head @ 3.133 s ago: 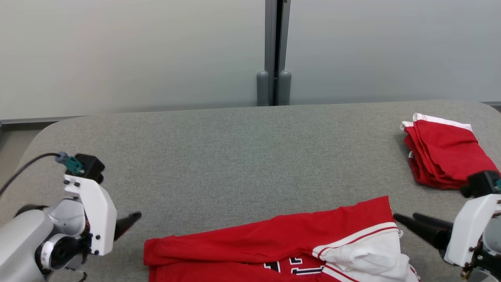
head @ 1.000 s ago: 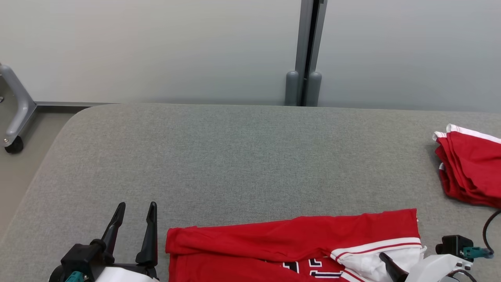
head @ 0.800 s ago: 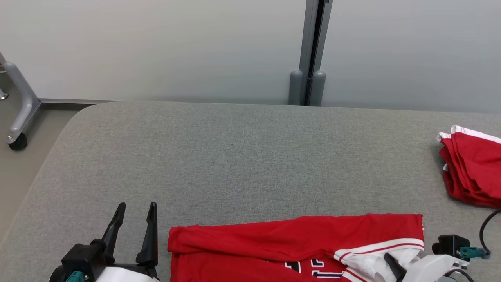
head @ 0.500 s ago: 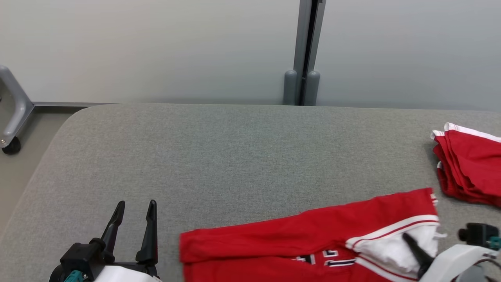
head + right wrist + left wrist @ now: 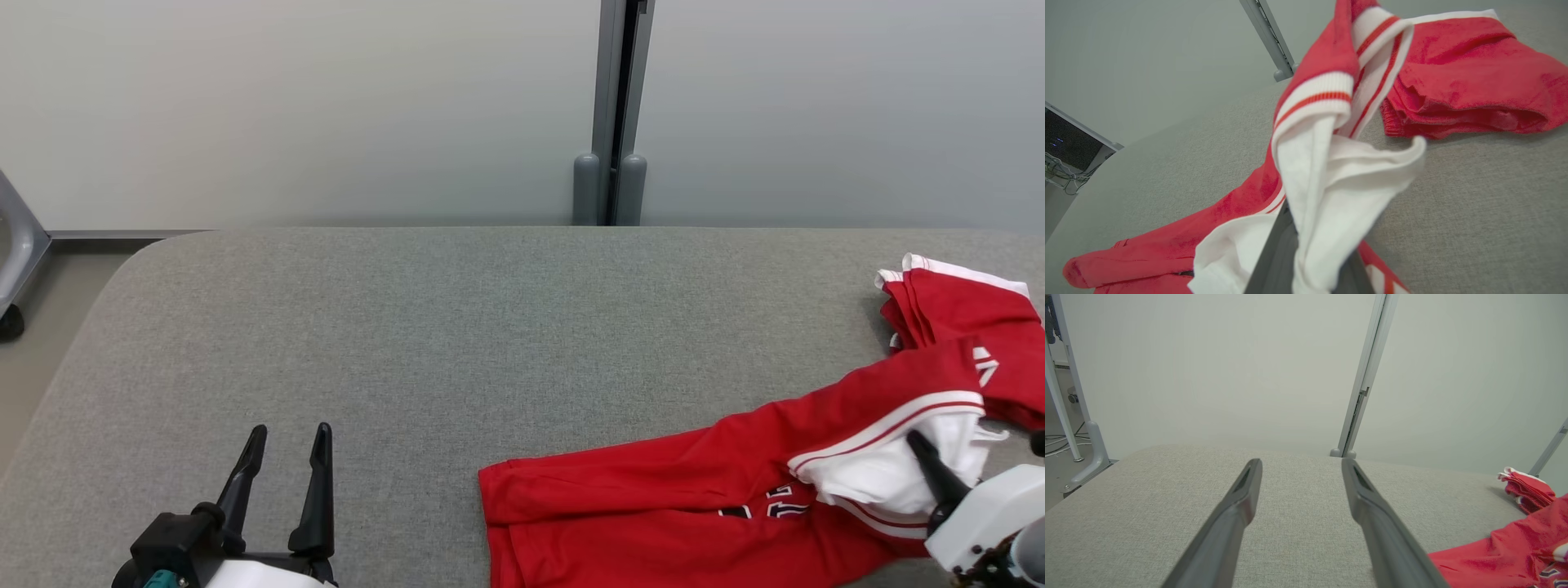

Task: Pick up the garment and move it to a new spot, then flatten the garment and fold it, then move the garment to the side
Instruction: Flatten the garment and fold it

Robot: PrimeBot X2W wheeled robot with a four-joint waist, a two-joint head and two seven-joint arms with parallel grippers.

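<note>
While the right pincer [image 5: 921,447] is clamped tight on the white inner cloth of the red-and-white sports jersey with dark lettering [image 5: 653,506], that garment stretches across the near right part of the grey fabric-covered worktop [image 5: 457,327]. Its striped end is raised in front of the stack of folded red-and-white garments [image 5: 955,306] at the right edge, and its far tail rests flat on the surface. The left pincer [image 5: 291,433] stands wide with nothing between its fingers, over bare worktop well apart from the jersey. With the jersey doubled into a long band and held beside the finished stack, the step in hand looks like the last one, moving it to the side. The loose bunching around the fingers in the right wrist view makes that hard to tell, so it may instead be the first relocation. Either way, the next move calls for carrying the held end clear of the stack. The tail should follow without unfolding before the cloth is lowered and released.
</note>
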